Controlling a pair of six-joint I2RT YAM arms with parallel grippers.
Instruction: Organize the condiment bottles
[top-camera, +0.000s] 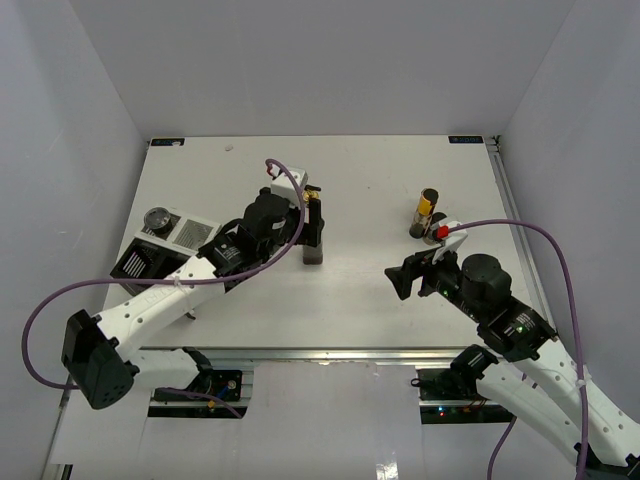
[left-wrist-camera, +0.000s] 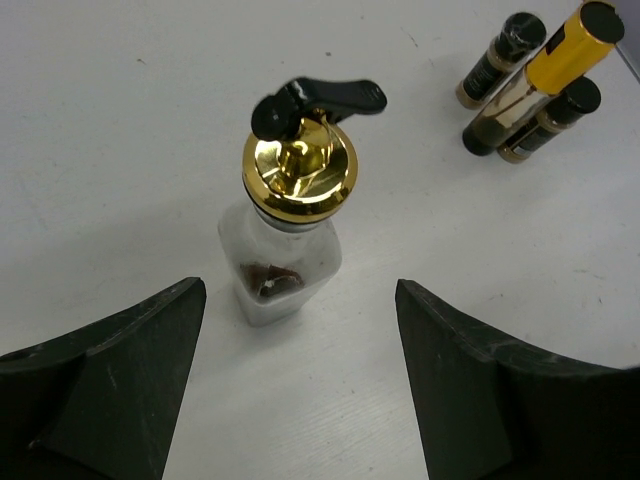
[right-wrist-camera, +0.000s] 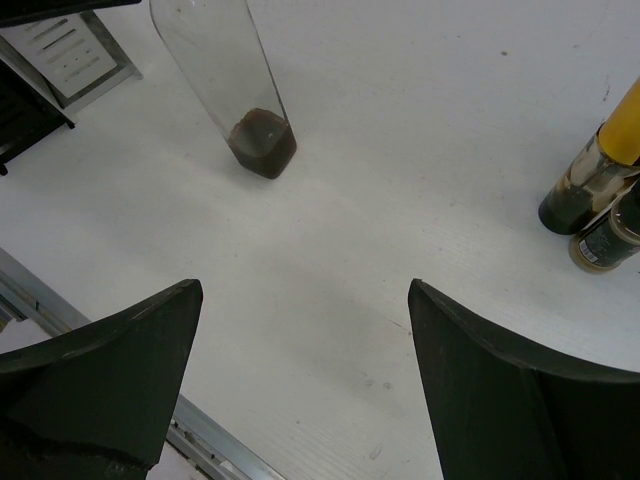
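The step in hand is judged to be the pick-up of the tall clear square bottle with gold cap (left-wrist-camera: 285, 260). It is stood upright on the surface (top-camera: 380, 170) to the right of the rack (top-camera: 195, 232), apart from it. The left gripper (left-wrist-camera: 298, 300) is poised at this bottle. In the left wrist view its fingers (left-wrist-camera: 130, 370) are seen spread to either side of the glass body with a gap on each side, so nothing is grasped.

The squat clear jar with grey lid (top-camera: 158, 218) is found at the far left corner of the rack; whether it is seated in a compartment cannot be told. The slim dark yellow-labelled bottle (left-wrist-camera: 540, 80) is stood well to the right of the rack, beyond the square bottle, with two smaller dark bottles (left-wrist-camera: 500, 55) just beside it. The right gripper (right-wrist-camera: 305, 290) is held over bare surface, also right of the rack, with its fingers released and wide and nothing between them.

For the next move, the left fingers would need to be brought in on the flat glass sides below the cap, with the black lever spout kept clear. The bottle would then be lifted straight up and carried leftward to a free compartment of the rack. A tall, narrow bottle is judged easy to tip if one finger touches first.
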